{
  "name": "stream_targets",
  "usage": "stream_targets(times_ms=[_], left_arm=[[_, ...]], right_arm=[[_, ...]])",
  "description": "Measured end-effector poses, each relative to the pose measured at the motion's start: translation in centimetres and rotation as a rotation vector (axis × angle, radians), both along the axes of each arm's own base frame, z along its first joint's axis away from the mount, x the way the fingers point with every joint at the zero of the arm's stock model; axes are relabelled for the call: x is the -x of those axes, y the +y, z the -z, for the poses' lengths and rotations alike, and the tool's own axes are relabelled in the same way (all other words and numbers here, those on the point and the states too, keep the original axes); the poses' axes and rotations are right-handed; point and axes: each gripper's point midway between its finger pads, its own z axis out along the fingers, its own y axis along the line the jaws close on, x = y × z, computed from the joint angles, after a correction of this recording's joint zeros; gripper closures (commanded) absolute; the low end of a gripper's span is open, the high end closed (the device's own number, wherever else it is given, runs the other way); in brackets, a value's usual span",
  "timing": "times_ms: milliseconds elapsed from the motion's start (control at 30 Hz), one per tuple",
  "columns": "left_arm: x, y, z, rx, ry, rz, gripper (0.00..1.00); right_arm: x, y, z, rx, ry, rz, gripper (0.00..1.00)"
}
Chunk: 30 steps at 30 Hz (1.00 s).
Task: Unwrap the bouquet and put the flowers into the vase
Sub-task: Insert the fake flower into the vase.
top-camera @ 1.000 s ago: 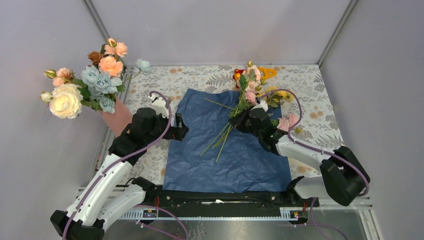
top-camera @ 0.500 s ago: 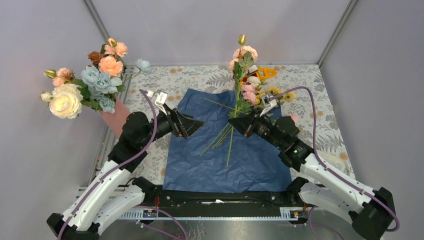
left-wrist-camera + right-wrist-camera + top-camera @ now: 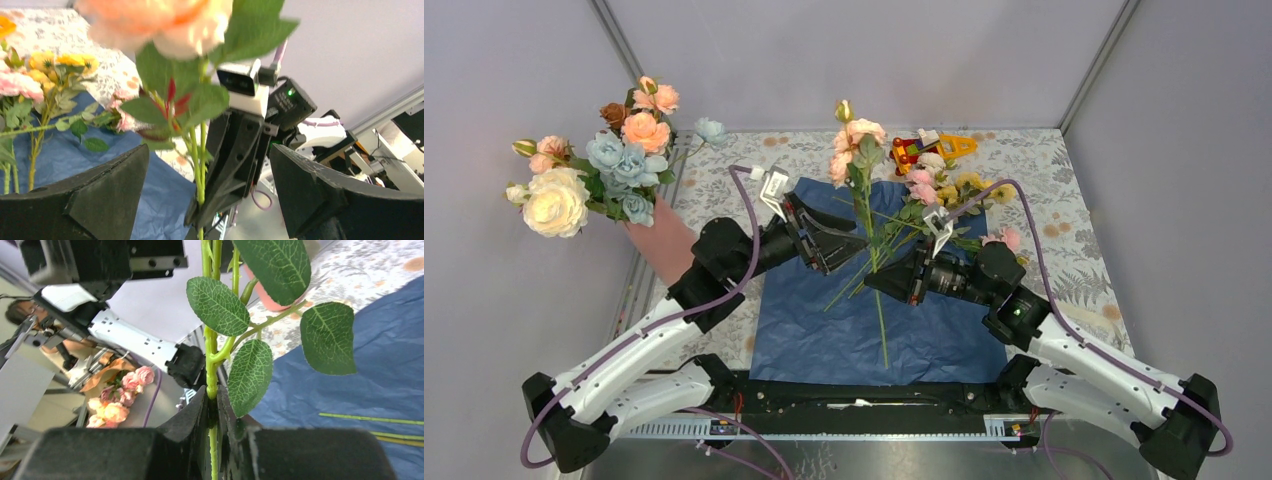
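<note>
The blue paper (image 3: 824, 325) lies unfolded and flat on the table. My right gripper (image 3: 872, 284) is shut on the thin green stem (image 3: 212, 365) of one pink rose, holding it upright with its blooms (image 3: 856, 134) high over the paper. My left gripper (image 3: 852, 250) stands wide open just left of that stem, and in the left wrist view the stem (image 3: 198, 160) runs between its two fingers (image 3: 95, 200) without touching them. The other flowers (image 3: 936, 190) lie at the paper's far right corner. The salmon-pink vase (image 3: 658, 238) stands at the left edge.
Large peach, dusty-blue and cream blooms (image 3: 594, 172) fill the vase and spread out above it. A red-and-yellow toy (image 3: 929, 148) lies at the back of the table. A few loose stems (image 3: 854, 282) rest on the paper under the grippers.
My right gripper has lifted the pink rose off the pile and carried it toward the front to the middle of the paper. My left gripper, still open, has reached right to meet the stem.
</note>
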Motion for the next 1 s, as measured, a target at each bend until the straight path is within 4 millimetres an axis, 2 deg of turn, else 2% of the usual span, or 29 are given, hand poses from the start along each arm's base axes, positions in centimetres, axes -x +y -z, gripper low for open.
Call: stream_targets(times_ms=[67, 233, 500, 600, 700, 767, 900, 1000], left_arm=[[-0.3, 0.2, -0.9, 0.02, -0.016, -0.021, 0.07], [-0.8, 0.5, -2.8, 0.056, -0.04, -0.057, 0.22], [-1.1, 0.6, -3.1, 0.069, -0.027, -0.077, 0.48], [-1.2, 0.6, -3.1, 0.07, -0.024, -0.08, 0.66], [-1.2, 0.6, -3.1, 0.067, -0.023, -0.082, 0.91], [-1.3, 0.7, -2.8, 0.052, -0.022, -0.085, 1.0], [-1.6, 0.9, -2.3, -0.027, -0.039, -0.107, 1.0], [-1.9, 1.5, -2.4, -0.144, -0.1, -0.133, 1.0]], right_arm=[[0.7, 0.4, 0.0, 0.003, 0.001, -0.039, 1.0], [2.2, 1.1, -0.9, -0.004, -0.012, -0.116, 1.0], [3.1, 1.7, -1.5, 0.001, -0.033, -0.177, 1.0], [3.1, 1.9, -1.2, 0.014, -0.029, -0.185, 1.0], [3.0, 2.0, -0.8, 0.03, -0.019, -0.184, 1.0], [3.0, 1.9, -0.5, 0.041, -0.014, -0.182, 0.98], [2.5, 1.8, 0.0, 0.063, -0.011, -0.151, 0.75], [1.9, 1.5, 0.3, 0.079, -0.013, -0.102, 0.46]])
